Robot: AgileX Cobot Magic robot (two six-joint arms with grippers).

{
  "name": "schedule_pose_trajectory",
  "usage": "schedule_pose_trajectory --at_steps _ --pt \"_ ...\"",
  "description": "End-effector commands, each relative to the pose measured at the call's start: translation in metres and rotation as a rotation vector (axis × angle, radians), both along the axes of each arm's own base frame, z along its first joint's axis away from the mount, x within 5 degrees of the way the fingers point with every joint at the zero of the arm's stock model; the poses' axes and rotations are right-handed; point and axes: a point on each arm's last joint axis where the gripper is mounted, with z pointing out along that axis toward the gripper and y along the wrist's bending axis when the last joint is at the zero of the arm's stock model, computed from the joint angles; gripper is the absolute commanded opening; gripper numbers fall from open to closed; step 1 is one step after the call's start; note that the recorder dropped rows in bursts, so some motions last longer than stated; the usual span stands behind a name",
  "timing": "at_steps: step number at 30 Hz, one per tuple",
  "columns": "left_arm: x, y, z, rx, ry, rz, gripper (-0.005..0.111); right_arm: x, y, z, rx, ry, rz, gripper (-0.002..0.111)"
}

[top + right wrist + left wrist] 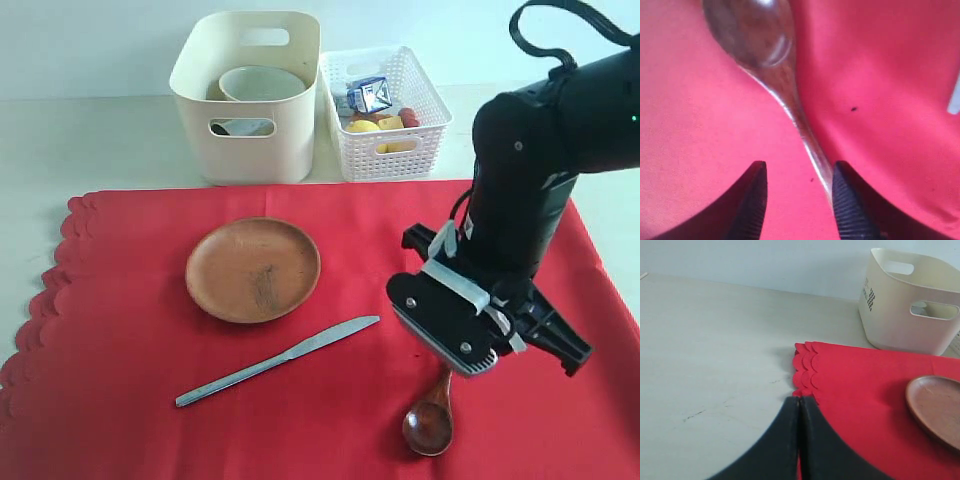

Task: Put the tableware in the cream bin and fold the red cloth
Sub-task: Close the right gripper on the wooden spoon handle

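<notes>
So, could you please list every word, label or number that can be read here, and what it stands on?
Nothing can be read word for word.
Tall cream plastic bin: a small label with a dark checkered code on its outer wall, too small to read.
Blue and white carton in the white lattice basket: print too blurred to read.
Nothing else shows any text.

Light is bright and even, shadows faint. A white glare sits on the dark glossy wooden spoon (751, 37), blurred at close range.
</notes>
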Motion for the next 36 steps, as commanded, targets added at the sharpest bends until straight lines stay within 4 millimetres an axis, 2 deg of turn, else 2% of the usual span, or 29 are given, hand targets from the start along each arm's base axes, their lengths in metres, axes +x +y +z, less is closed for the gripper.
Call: schedule_pose_trajectory --at_steps 1,7,19,26,28,32,34,36 --pt "0.000 0.000 0.000 -0.007 -0.007 0.000 0.000 -0.005 -0.005 -0.012 0.005 -0.048 0.028 0.042" --pt "0.000 0.000 0.000 -0.007 -0.007 0.000 0.000 -0.005 0.002 -0.015 0.066 -0.086 -0.002 0.042" --pt "0.000 0.000 0.000 -0.007 -0.007 0.000 0.000 -0.005 0.003 -0.015 0.074 -0.080 -0.015 0.042" --pt "0.000 0.000 0.000 -0.007 -0.007 0.000 0.000 -0.003 0.004 -0.030 0.060 -0.060 -0.016 0.042" --pt "0.000 0.000 0.000 -0.007 -0.007 0.000 0.000 -0.003 0.004 -0.030 0.060 -0.060 -0.016 0.037" --pt "0.000 0.000 0.000 -0.007 -0.007 0.000 0.000 -0.004 0.003 -0.030 0.053 -0.049 -0.017 0.010" --pt "0.000 0.000 0.000 -0.007 -0.007 0.000 0.000 -0.005 0.003 -0.030 0.046 -0.036 -0.017 0.001" --pt "0.000 0.000 0.000 -0.007 -0.007 0.000 0.000 -0.006 0.003 -0.028 0.048 -0.036 -0.021 0.000"
